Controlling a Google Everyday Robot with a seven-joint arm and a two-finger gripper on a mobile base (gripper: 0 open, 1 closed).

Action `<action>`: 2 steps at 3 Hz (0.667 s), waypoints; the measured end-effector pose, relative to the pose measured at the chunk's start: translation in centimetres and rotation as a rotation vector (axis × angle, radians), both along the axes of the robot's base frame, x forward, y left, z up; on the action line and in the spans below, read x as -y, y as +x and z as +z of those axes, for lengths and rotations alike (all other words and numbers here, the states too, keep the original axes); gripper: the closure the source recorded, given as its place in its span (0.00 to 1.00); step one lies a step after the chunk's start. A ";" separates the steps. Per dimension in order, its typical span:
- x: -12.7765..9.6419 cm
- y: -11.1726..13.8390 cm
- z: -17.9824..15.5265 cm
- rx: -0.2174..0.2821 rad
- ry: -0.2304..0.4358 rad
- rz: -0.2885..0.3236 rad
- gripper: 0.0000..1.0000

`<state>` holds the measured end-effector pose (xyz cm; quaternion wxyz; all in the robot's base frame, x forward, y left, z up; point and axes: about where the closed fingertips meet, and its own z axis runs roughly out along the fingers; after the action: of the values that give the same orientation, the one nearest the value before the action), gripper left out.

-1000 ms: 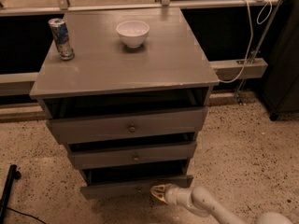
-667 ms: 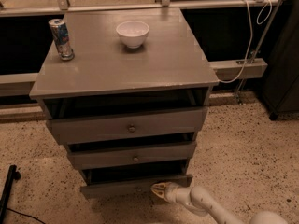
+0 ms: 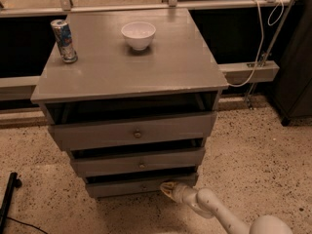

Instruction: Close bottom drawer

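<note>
A blue-and-silver drink can (image 3: 63, 40) stands at 10 o'clock on the grey tabletop (image 3: 146, 69), with a white bowl (image 3: 138, 34) at 12. At 6 o'clock the narrow grey-brown wooden bottom drawer (image 3: 131, 186) sits slightly out. The cream gripper (image 3: 168, 189), closed, is at its right end. Pushing off-centre there could skew and jam it.

3 drwrs (image 3: 139, 162); 1 ea: can (image 3: 64, 40), bowl (image 3: 138, 34), pincer (image 3: 166, 187).

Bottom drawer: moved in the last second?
Yes: the narrow grey-brown wooden bottom drawer slid inward, up toward the fixed middle drawer, with the hand at its front's right end.
</note>
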<state>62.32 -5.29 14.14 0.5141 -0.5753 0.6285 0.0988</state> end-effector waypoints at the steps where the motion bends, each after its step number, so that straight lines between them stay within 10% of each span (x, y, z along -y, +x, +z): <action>1: 0.5 0.8 -0.6 0.013 0.011 -0.019 1.00; 2: 1.0 0.5 -1.0 0.023 0.022 -0.017 1.00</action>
<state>62.82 -6.25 13.13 0.5283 -0.5652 0.6265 0.0948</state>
